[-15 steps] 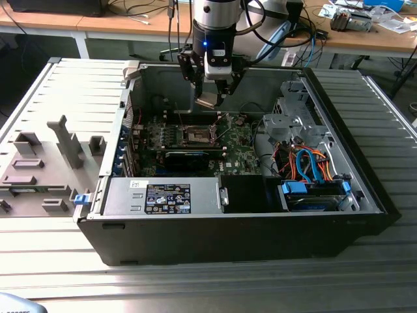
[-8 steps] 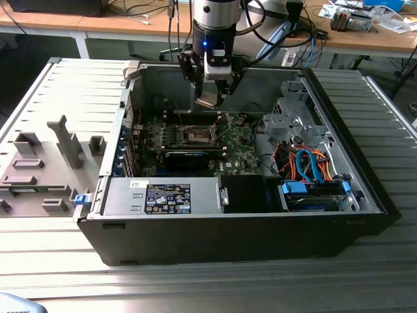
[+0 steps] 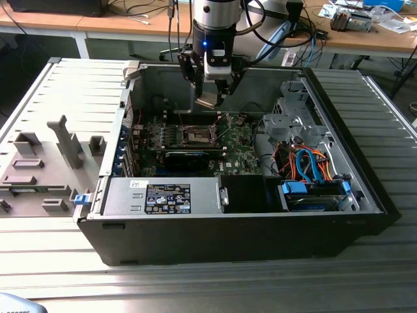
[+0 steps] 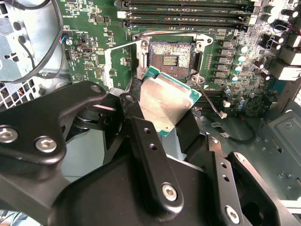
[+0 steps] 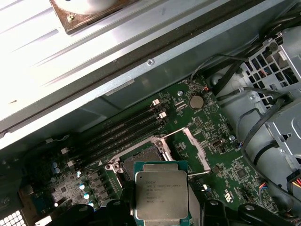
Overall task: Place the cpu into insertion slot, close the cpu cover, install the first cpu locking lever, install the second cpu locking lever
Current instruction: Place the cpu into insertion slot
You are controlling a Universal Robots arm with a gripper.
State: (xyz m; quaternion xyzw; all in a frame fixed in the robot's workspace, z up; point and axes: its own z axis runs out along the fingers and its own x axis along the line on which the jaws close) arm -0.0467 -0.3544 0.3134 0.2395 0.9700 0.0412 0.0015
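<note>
Grey plastic tray (image 3: 39, 163) sits at the exterior view's left, out of the work. In the frame's upper middle the gripper (image 3: 210, 98) pinches the cpu (image 3: 207, 102) by its edges. The chip is tilted and hangs above the open computer case (image 3: 365, 195), not yet touching the insertion slot (image 3: 197, 135) below it, probably so it can be lined up first. Orange and blue cables (image 3: 313, 163) bunch at the exterior view's right. The second wrist view shows the chip's tilt and the slot bare and dark at its centre. The first wrist view shows the chip's flat metal top squarely and the cpu cover (image 5: 196, 147) swung open beside the slot, leaving it free.
</note>
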